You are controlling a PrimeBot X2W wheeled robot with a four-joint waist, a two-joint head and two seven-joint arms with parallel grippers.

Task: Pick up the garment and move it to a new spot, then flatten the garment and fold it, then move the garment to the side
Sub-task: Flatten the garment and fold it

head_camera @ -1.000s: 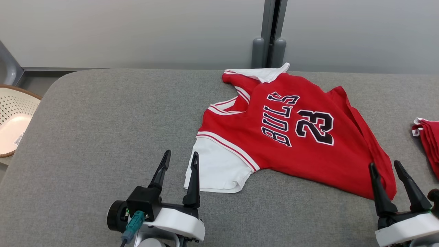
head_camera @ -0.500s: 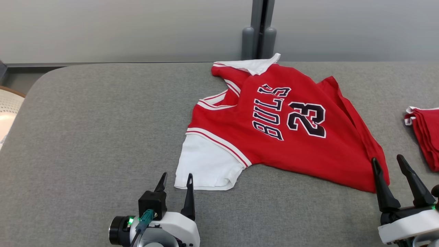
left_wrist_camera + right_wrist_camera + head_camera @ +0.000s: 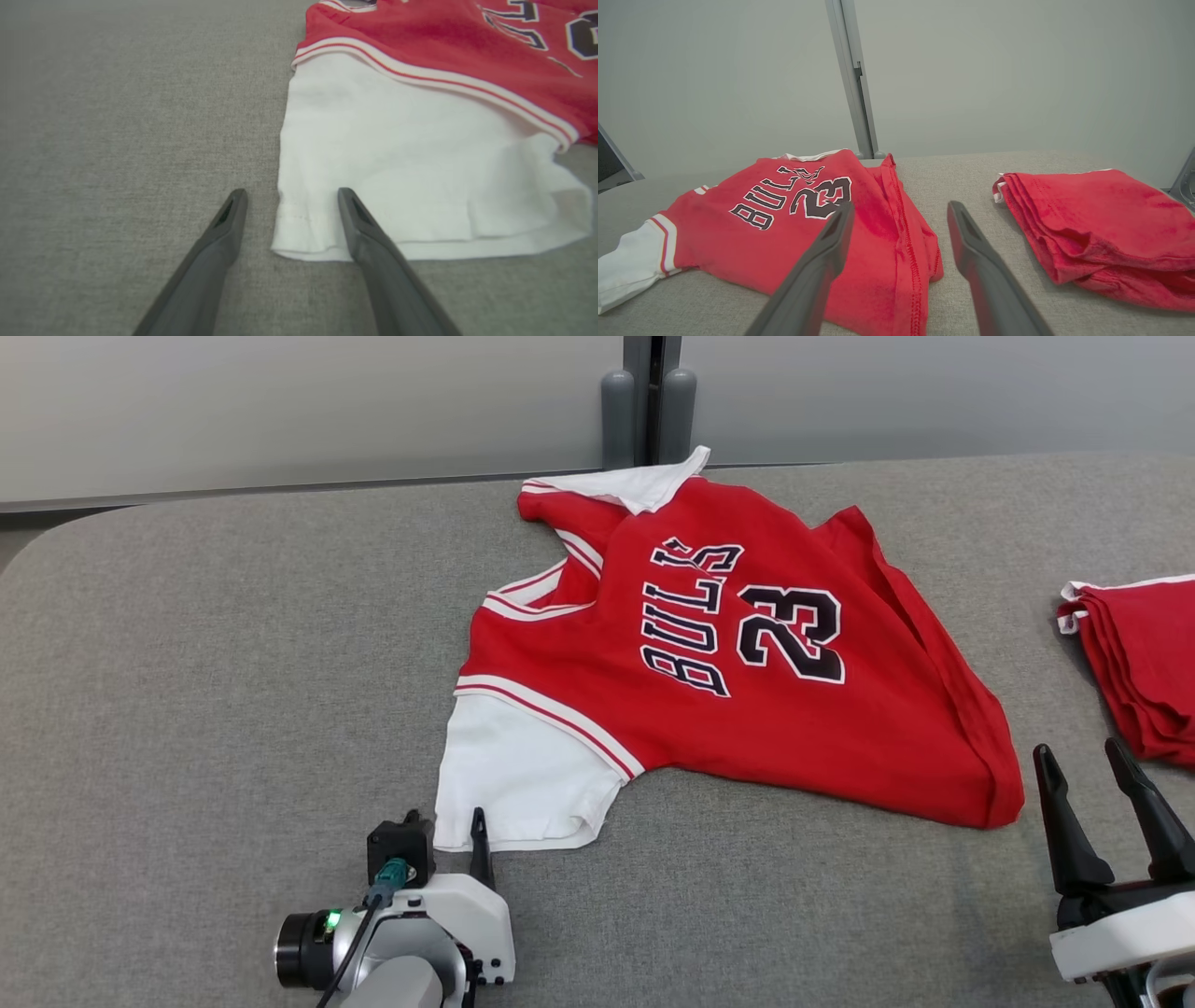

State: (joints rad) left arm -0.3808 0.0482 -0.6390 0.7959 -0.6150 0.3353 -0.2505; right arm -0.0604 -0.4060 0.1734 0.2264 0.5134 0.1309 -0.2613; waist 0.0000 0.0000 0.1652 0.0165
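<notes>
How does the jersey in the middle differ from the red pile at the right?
The jersey lies spread open, lettering showing; the red pile is folded into stacked layers. The jersey sits mid-table, the red pile toward the robot's right. Both are red with white trim, resting on the grey table.

Grey fabric-covered table [image 3: 187, 663]; red jersey [image 3: 775, 737] spread mid-surface, folded red garment [image 3: 1144, 653] apart at right edge.

Open table [image 3: 187, 663] left of jersey [image 3: 747, 728]; folded pile [image 3: 1144, 653] right
</notes>
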